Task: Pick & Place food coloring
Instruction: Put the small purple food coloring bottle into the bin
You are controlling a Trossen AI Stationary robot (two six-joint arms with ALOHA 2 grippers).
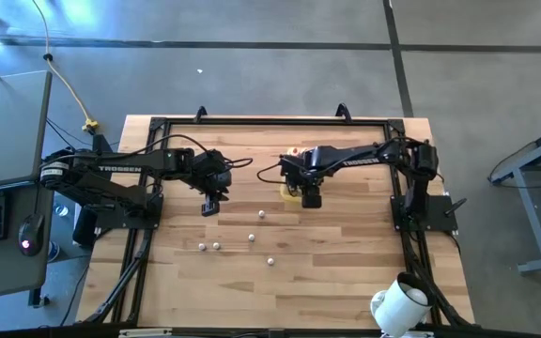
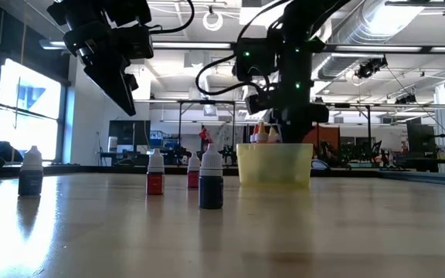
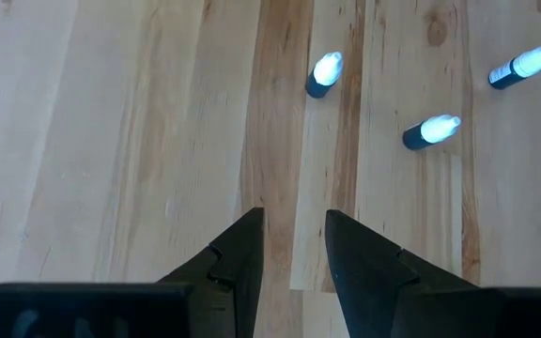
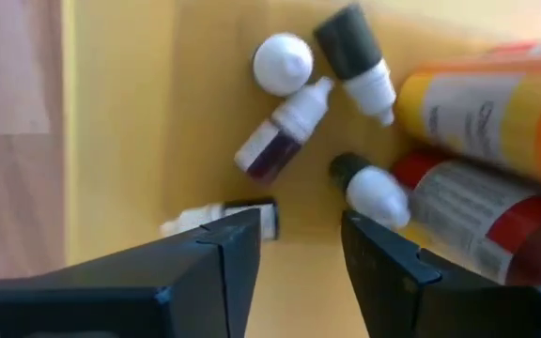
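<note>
Right gripper [image 1: 312, 199] over the yellow tray [image 1: 292, 196] near the middle of the wooden counter [image 1: 346, 272], pointing down into it. Right jaws parted with a clear gap, nothing between them; bare tray floor visible through the gap in the right wrist view [image 4: 299, 249]. Inside the tray: several small food coloring bottles [image 4: 285, 136] lying on their sides or on end, white caps and dark bodies, one just beside a jaw tip, not gripped. Two larger bottles also in the tray, one orange-yellow labelled [image 4: 496, 103], one red labelled [image 4: 482, 221], lying side by side against the small ones.

Left gripper [image 1: 210, 207] raised over the counter left of the tray, well apart from it. Left jaws partly open, narrow gap, holding nothing; only bare wood between the tips [image 3: 294, 249].

Loose food coloring bottles on the counter: five seen in the high view, one near the tray [image 1: 262, 213], four further toward the front edge [image 1: 216, 246]. In the low view, standing upright in a loose row [image 2: 211, 181] in front of the tray [image 2: 275, 164], white caps, dark or red contents. Three in the left wrist view [image 3: 323, 75], beyond the jaw tips, not touching them.

White round object [image 1: 399, 302] at the front right corner of the counter.
</note>
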